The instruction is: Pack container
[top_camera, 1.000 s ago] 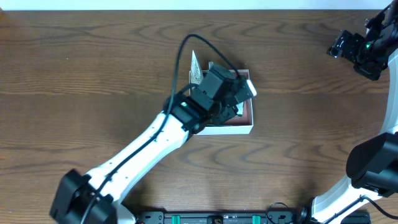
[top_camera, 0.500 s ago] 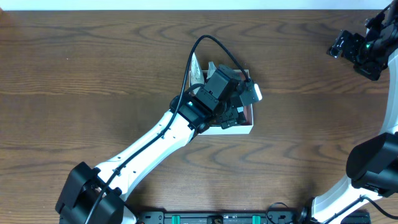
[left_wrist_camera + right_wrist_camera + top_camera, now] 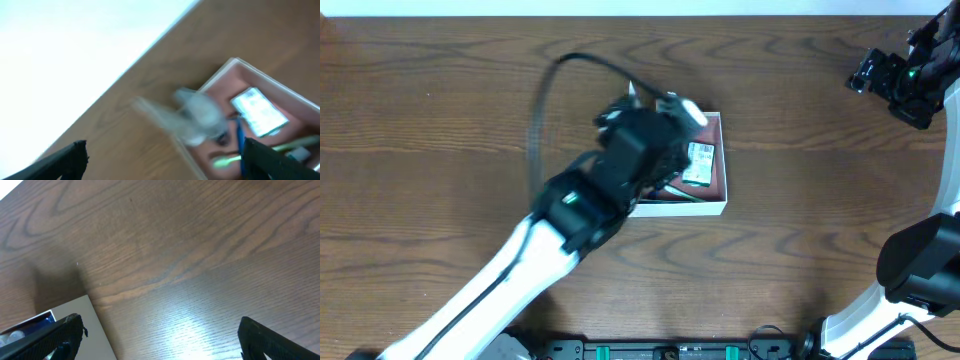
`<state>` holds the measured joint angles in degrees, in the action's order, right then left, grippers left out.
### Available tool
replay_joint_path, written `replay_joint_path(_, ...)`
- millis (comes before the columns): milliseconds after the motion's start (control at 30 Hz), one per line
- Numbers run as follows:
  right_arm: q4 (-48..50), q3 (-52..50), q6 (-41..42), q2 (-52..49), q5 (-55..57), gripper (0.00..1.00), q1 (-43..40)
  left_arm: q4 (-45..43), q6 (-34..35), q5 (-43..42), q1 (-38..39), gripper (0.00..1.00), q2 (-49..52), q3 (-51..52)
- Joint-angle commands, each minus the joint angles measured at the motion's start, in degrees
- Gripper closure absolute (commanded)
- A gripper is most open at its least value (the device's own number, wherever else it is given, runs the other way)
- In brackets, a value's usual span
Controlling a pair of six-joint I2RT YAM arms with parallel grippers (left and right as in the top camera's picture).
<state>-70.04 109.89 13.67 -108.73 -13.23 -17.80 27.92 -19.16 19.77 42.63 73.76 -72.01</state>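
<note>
Table (image 3: 430, 110): brown wood grain. Left arm (image 3: 560, 210): blurred, overlapping the container's left part. Container (image 3: 692, 209): square and shallow, with white outer walls and a dusty-pink interior, resting near table centre. Contents: small green box (image 3: 699, 163) lying flat at the right side, and a thin green item (image 3: 226, 161), too blurred to identify. Left gripper (image 3: 167, 159): fingers spread wide, holding nothing. Right gripper (image 3: 162, 332): fingers spread wide, holding nothing, well apart from the container.

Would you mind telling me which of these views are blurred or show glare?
Overhead: the left arm is smeared by motion blur above the container, the rest sharp. Left wrist: the whole frame is motion-blurred, the container's contents hard to read. Right wrist: sharp, with a bright glare patch on the table.
</note>
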Motion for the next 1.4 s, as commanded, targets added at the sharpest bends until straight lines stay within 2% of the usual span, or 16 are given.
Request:
replay_joint_path(0,-0.04,0.59,0.66,0.42,-0.07,0.01,-0.31,5.09,12.11,9.84,0.04,0.02,-6.10,-1.09)
replay_joint_path(167,-0.07,0.59,0.66,0.42,-0.07,0.01,-0.31,10.78,16.96,9.88,-0.90,0.02,-13.99,-1.09)
replay_joint_path(367,-0.04,0.59,0.66,0.39,-0.07,0.01,-0.31,15.47,33.35,9.73,-3.43,0.02,-21.77,-1.09)
replay_joint_path(467,-0.04,0.59,0.66,0.42,-0.07,0.01,-0.31,17.53,33.42,9.70,-3.43,0.02,-24.22,-1.09)
replay_joint_path(633,-0.07,0.59,0.66,0.42,-0.07,0.01,-0.31,28.04,32.57,9.18,-3.45,0.02,-26.80,-1.09)
replay_joint_path(767,-0.04,0.59,0.66,0.42,-0.07,0.01,-0.31,38.66,39.98,9.99,-3.48,0.02,-26.84,-0.92)
replay_joint_path(1033,-0.04,0.59,0.66,0.39,-0.07,0.01,-0.31,52.24,55.17,10.75,-3.45,0.02,-27.19,1.38)
replay_joint_path(1200,-0.04,0.59,0.66,0.42,-0.07,0.01,-0.31,48.85,58.51,10.71,-6.64,0.02,-32.39,7.28)
replay_joint_path(1367,-0.04,0.59,0.66,0.42,-0.07,0.01,-0.31,36.39,58.47,10.71,-13.88,0.02,-43.41,19.26)
